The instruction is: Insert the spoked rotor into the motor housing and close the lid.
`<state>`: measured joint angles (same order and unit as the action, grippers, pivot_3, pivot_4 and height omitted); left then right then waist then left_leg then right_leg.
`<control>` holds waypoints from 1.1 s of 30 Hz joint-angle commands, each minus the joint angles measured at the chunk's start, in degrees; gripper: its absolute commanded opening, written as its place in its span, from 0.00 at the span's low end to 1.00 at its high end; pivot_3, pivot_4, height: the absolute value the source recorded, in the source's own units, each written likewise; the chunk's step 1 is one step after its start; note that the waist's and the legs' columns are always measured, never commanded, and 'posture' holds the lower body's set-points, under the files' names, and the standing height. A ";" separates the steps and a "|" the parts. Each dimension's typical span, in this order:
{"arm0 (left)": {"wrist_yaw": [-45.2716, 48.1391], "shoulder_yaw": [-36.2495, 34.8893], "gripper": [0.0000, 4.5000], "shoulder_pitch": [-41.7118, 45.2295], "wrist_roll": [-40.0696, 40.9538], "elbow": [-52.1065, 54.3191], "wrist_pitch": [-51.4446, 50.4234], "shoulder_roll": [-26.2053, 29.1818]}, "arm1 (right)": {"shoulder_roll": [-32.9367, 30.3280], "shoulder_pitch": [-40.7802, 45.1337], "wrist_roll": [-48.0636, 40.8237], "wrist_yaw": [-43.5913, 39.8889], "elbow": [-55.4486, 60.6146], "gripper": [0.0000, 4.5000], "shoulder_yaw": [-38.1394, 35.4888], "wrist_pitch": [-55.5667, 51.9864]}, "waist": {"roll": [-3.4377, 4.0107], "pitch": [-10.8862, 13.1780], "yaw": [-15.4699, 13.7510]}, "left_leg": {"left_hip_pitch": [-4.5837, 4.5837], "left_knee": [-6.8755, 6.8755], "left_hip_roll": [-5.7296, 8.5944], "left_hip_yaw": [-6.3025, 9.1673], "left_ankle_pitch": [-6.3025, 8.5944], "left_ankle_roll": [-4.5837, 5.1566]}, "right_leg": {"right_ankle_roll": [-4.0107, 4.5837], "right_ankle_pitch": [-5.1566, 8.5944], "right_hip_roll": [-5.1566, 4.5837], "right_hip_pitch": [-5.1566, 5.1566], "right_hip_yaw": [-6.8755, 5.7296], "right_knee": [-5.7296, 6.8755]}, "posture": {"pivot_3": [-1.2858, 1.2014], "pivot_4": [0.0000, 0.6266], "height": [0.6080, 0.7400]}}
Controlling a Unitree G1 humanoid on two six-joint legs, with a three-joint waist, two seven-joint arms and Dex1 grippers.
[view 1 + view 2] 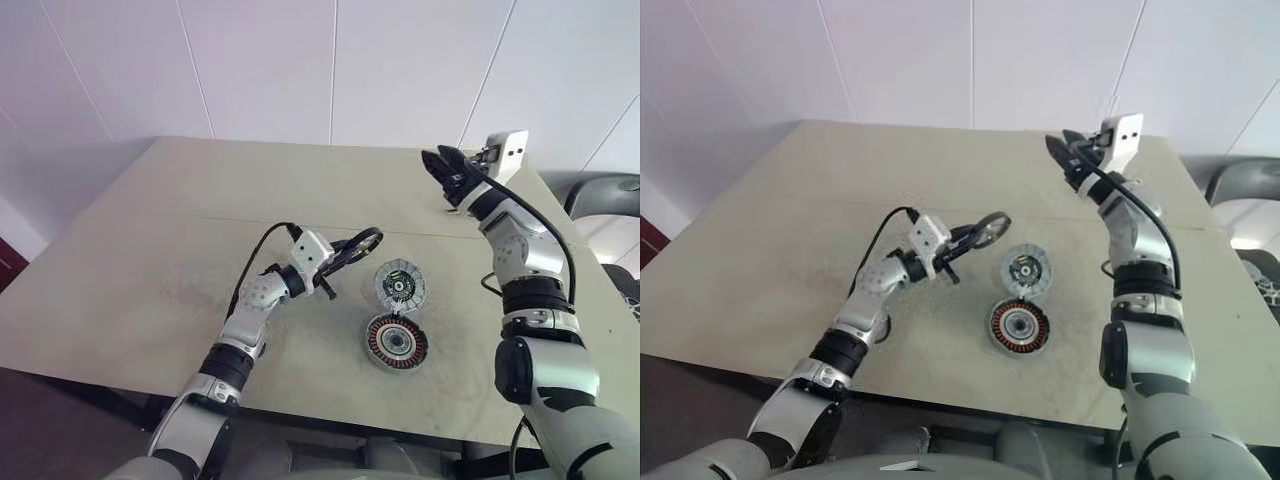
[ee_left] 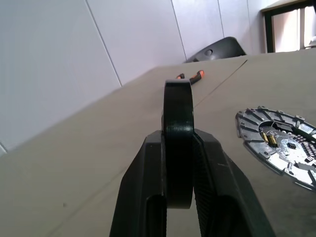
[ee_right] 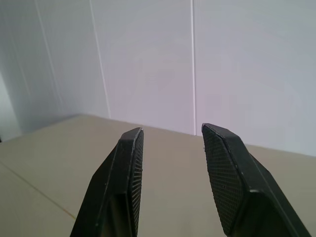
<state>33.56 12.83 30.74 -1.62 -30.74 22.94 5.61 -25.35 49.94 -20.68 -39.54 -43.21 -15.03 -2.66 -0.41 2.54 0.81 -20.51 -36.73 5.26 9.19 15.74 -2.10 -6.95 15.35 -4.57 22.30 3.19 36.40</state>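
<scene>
**Rotor pinched in left jaws above the table; right jaws parted and empty**

Left gripper: both fingers clamp the spoked rotor by its dark rim. The left wrist view has it edge-on, a black band standing between the pads. The head views give what that view cannot: the ring's open face and its thin profile, held up off the table, tilted, just left of and beyond the two parts lying there. Spokes thin but just visible from the head.

Right gripper: fingers spread with a clear gap, nothing between the ribbed pads. Its wrist view looks past them to bare tabletop and white wall panels. The head views place this gripper raised high over the table's far right.

On the table, between the arms: the motor housing lies open side up, copper windings ringing a pale hub; its well holds no rotor. Just beyond it, touching it at the near edge, lies the lid, flat, slotted, greenish centre showing. The left wrist view catches the lid's radial slots in close detail.

Also from the left wrist: an orange-handled tool, possibly pliers, at the far table edge, and a dark chair back beyond.
</scene>
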 commanded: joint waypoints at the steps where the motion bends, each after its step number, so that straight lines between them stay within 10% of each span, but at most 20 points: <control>1: -4.34 0.80 0.09 3.19 -5.46 -1.16 10.79 1.51 | -1.03 2.57 0.42 0.56 -0.37 0.44 -1.03 2.71 | 0.00 0.00 -0.07 | 0.00 0.01 -0.01 0.01 0.00 0.00 | 0.00 0.00 0.01 0.01 0.00 0.00 | 0.52 0.00 1.00; 14: -50.14 13.66 0.09 11.45 -51.48 -4.15 30.26 11.36 | -1.34 3.42 1.54 1.23 -4.25 0.44 -0.88 4.65 | 0.04 -0.02 -0.34 | 0.04 0.11 0.04 0.00 -0.01 0.01 | -0.03 -0.01 -0.04 0.01 0.03 0.04 | 0.52 0.00 1.00; 33: -51.77 28.48 0.09 18.40 -55.31 -14.30 44.72 10.94 | -2.76 -3.18 1.75 4.52 2.10 0.44 -1.59 3.34 | 0.07 -0.04 -0.25 | 0.06 0.51 0.04 -0.13 -0.03 -0.01 | -0.05 -0.02 -0.09 0.21 0.06 0.01 | 0.52 0.00 1.00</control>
<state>-17.67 41.25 47.63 -56.45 -46.15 66.77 16.15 -27.37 46.48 -18.34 -35.66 -44.83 -15.69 0.66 -0.35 2.49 0.56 -20.44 -36.22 5.31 9.07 15.71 -2.11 -6.99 15.33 -4.66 22.51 3.24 36.41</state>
